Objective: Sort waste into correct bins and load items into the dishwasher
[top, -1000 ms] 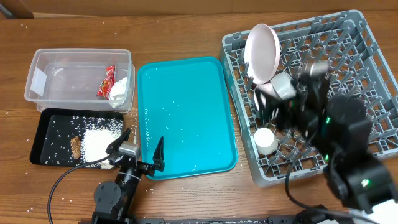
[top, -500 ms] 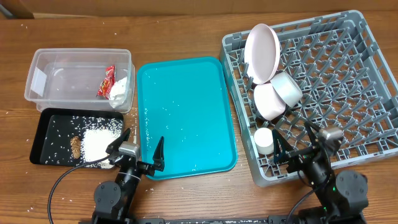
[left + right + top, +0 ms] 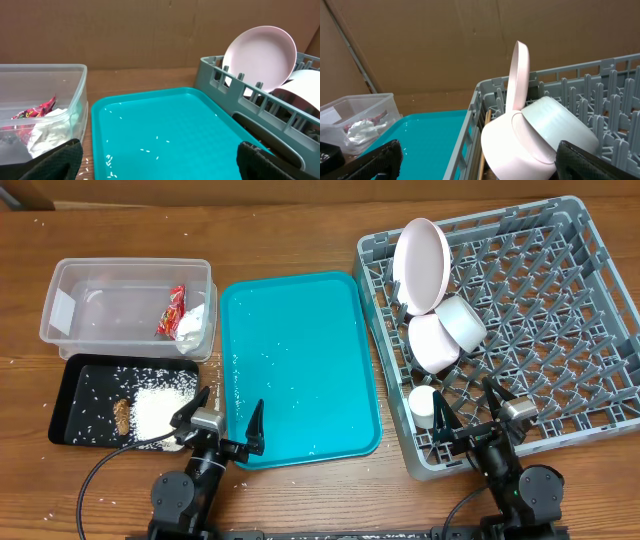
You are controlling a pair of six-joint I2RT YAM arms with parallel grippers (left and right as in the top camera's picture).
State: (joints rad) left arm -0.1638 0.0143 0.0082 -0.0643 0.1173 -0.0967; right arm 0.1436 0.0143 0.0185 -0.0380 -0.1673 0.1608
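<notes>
The grey dish rack holds the white plate on edge, two white bowls and a small cup. A wooden chopstick shows inside the rack wall in the right wrist view. The clear tub holds the red wrapper and white tissue. The black tray holds rice and a brown scrap. My left gripper is open and empty at the teal tray's near-left corner. My right gripper is open and empty at the rack's front edge.
The teal serving tray lies between the bins and the rack, with a few rice grains on it. Loose grains dot the wooden table near the black tray. A cardboard wall stands behind.
The right arm has pulled back from over the rack's bowls to the front edge and settled low there. The left arm has not moved.
</notes>
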